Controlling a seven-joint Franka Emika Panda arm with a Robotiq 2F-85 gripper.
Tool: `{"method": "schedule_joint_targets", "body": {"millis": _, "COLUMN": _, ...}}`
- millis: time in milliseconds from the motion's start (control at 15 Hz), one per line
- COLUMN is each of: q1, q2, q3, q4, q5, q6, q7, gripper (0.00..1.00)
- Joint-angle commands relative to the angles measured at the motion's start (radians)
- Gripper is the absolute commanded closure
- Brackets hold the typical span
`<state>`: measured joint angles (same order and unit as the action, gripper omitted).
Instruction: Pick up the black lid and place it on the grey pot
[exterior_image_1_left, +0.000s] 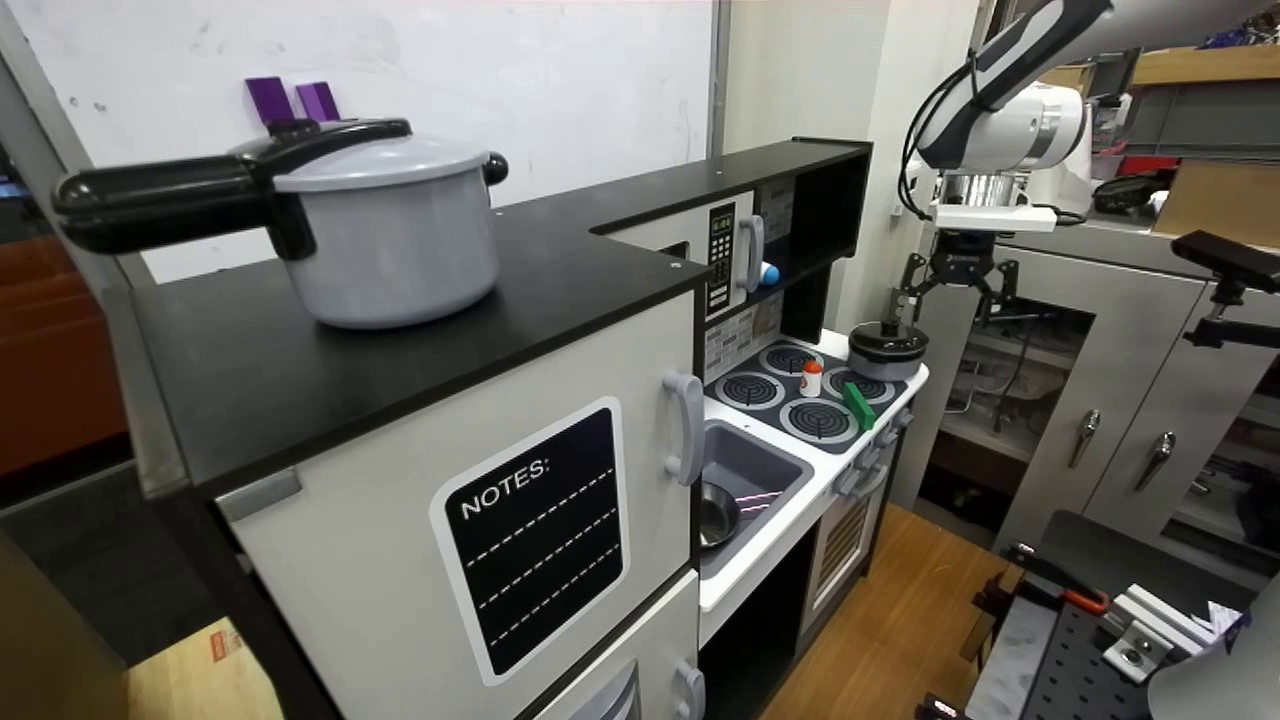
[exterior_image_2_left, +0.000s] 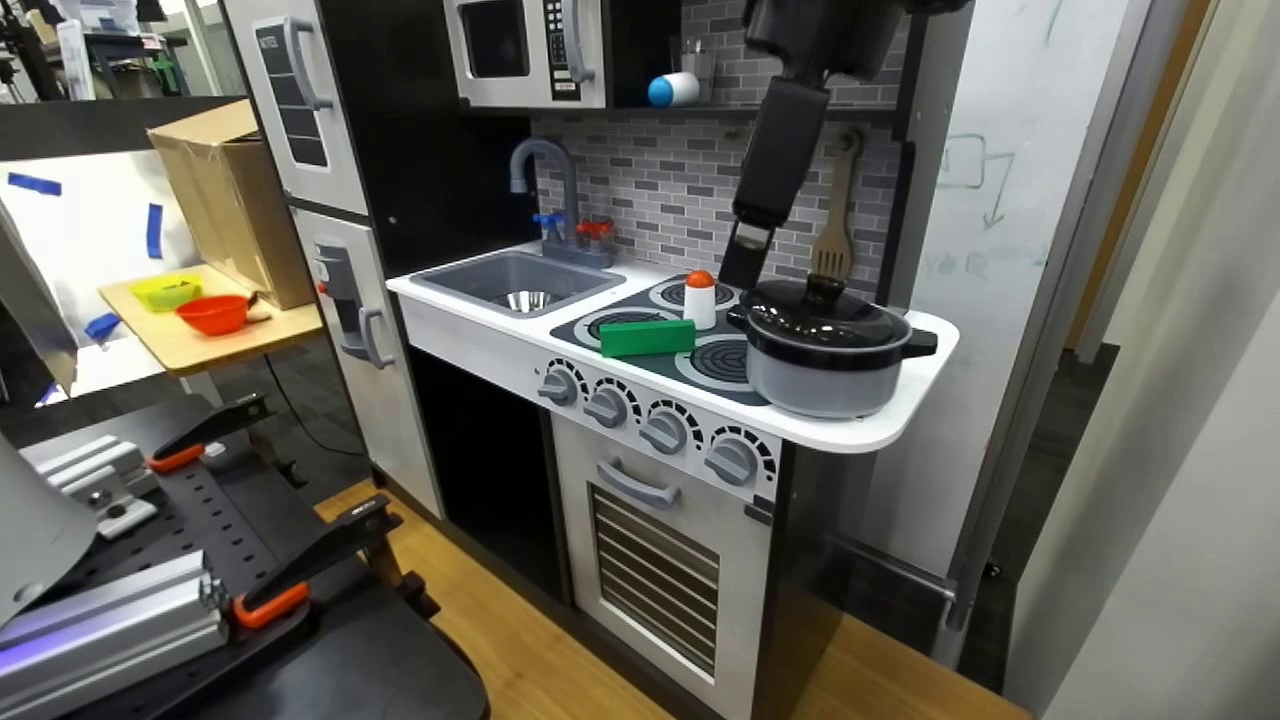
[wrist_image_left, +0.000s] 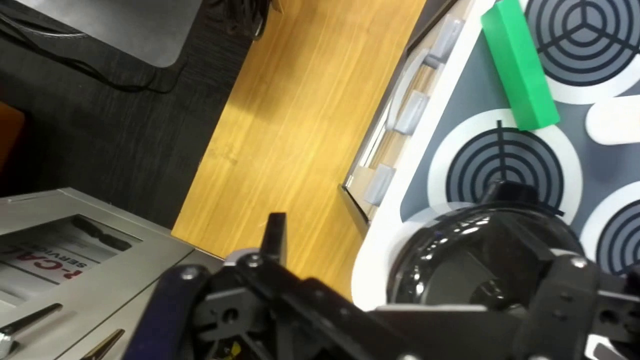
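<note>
Black lid (exterior_image_2_left: 795, 320): one, seated on the smaller grey pot (exterior_image_2_left: 825, 385), near the rounded corner of the table (exterior_image_2_left: 917, 380). Free room: a narrow bare strip between pot and table edge. Claw (exterior_image_1_left: 948, 308): fingers spread wide, nothing held; its clearance to the lid cannot be judged. In the wrist view one finger shows against the wooden board (wrist_image_left: 280, 125) beyond the edge, the other across the lid. Counts: four burners (exterior_image_1_left: 818, 420), four knobs (exterior_image_2_left: 663, 432), one green block (exterior_image_2_left: 648, 338), one orange-topped shaker (exterior_image_2_left: 700, 308), the last two apart from the pot.
</note>
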<state>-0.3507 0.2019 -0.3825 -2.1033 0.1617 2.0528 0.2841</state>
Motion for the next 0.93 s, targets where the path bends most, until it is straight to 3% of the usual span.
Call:
{"method": "schedule_joint_targets", "body": {"millis": 0, "q1": -0.025, "q2": -0.017, "q3": -0.028, "q4": -0.017, "q5": -0.072, "q6": -0.015, "q7": -0.013, "gripper": 0.00}}
{"method": "schedule_joint_targets", "body": {"millis": 333, "q1": -0.068, "q2": -0.066, "q3": -0.101, "q4": -0.049, "q5": -0.247, "q6": 0.004, "q7": -0.029, "gripper": 0.00}}
{"method": "schedule_joint_targets", "body": {"millis": 533, "q1": -0.098, "q2": -0.103, "q3": -0.121, "q4": -0.080, "q5": -0.277, "q6": 0.001, "q7": -0.086, "gripper": 0.00}}
{"method": "schedule_joint_targets", "body": {"millis": 867, "q1": -0.098, "q2": -0.066, "q3": -0.113, "q4": -0.051, "q5": -0.258, "q6": -0.004, "q7": -0.059, "gripper": 0.00}}
